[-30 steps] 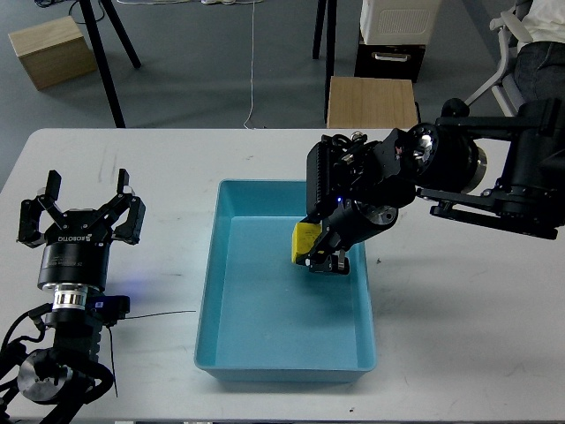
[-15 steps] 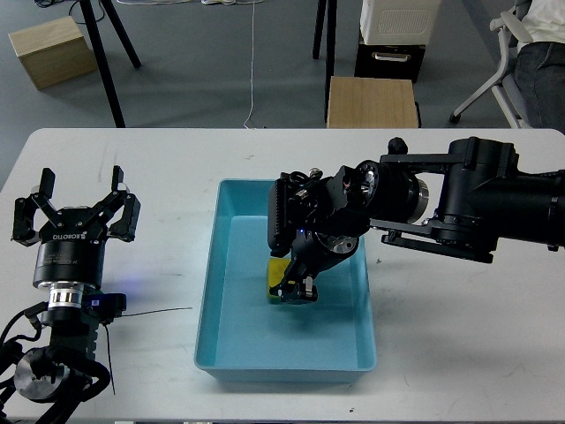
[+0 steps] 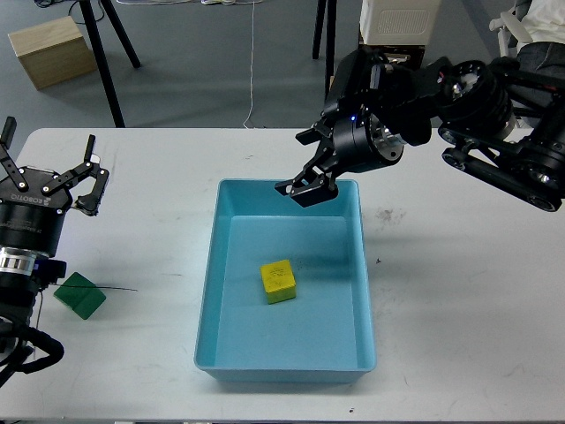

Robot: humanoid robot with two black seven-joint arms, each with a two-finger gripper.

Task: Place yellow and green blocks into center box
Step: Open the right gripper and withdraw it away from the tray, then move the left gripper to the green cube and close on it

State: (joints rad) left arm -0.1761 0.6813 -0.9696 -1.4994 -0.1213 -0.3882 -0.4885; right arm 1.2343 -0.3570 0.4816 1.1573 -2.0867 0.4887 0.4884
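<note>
A yellow block lies loose on the floor of the light blue box in the middle of the table. A green block lies on the table at the left, just below my left gripper. That gripper is open and empty, fingers pointing away. My right gripper hangs over the box's far rim, above and behind the yellow block, open and empty.
The white table carries the box. Beyond its far edge stand a wooden stool, black stand legs, a cardboard box and an office chair. A thin black cable runs beside the green block.
My right gripper let go of the yellow block in the box, then rose and drew back to the far rim. My left arm shifted left, uncovering the green block.
</note>
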